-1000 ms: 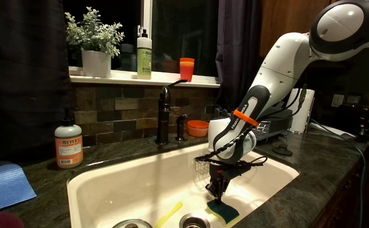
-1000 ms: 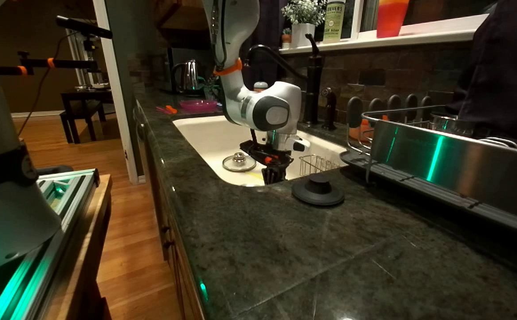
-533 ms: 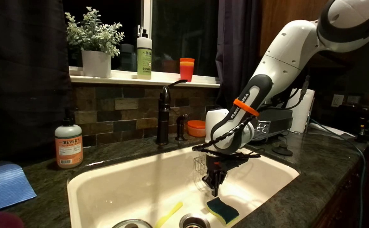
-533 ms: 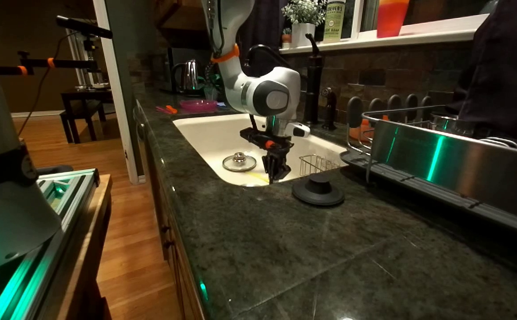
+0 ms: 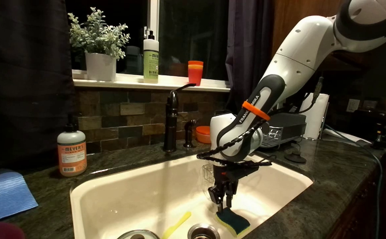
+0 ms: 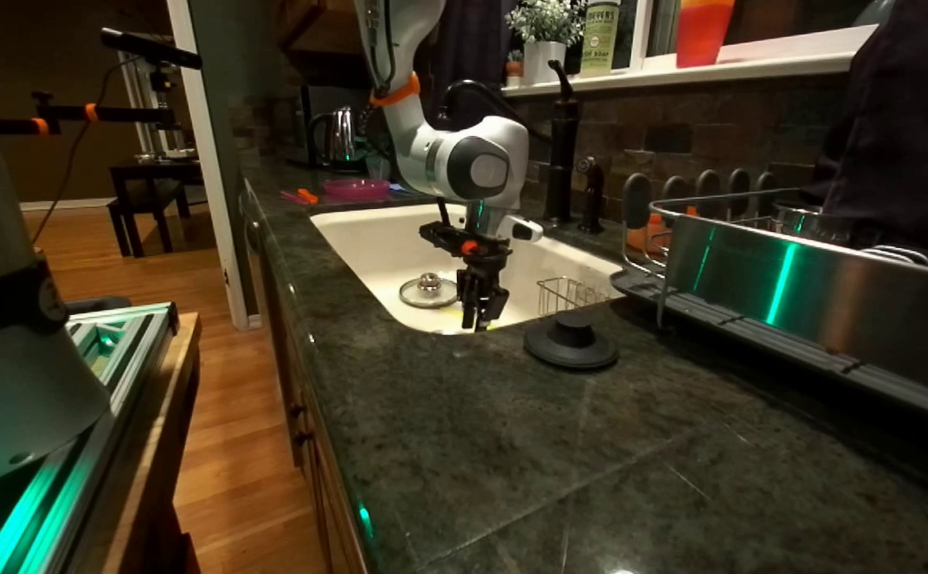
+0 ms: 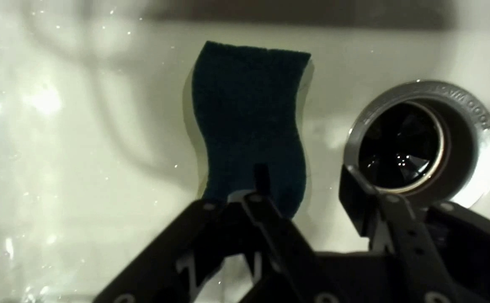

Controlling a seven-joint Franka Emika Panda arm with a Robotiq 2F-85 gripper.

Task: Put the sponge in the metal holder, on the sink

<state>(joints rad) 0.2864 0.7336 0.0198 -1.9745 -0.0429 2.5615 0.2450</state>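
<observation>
The sponge (image 5: 234, 221), dark green over yellow foam, lies flat on the sink floor beside a drain. It fills the middle of the wrist view (image 7: 249, 105). My gripper (image 5: 225, 205) is open and empty, pointing down at the sponge's far end. In the wrist view, one finger (image 7: 262, 179) overlaps the sponge's near end and the other finger (image 7: 356, 202) stands off its side, by the drain. I cannot tell whether a fingertip touches it. The metal holder (image 6: 564, 295), a thin wire basket, hangs at the sink wall, partly hidden behind my arm in an exterior view (image 5: 208, 172). The sink (image 5: 130, 192) is cream-white.
A drain (image 7: 422, 139) lies close beside the sponge. A yellow utensil (image 5: 178, 224) and a glass lid (image 6: 429, 290) lie in the sink. The faucet (image 5: 170, 126) stands behind it. A black stopper (image 6: 570, 341) and the dish rack (image 6: 791, 271) stand on the counter.
My gripper rose off the sponge and shifted slightly toward the faucet side. Its fingers, which showed as one tip, now show apart. The sponge has stayed in place.
</observation>
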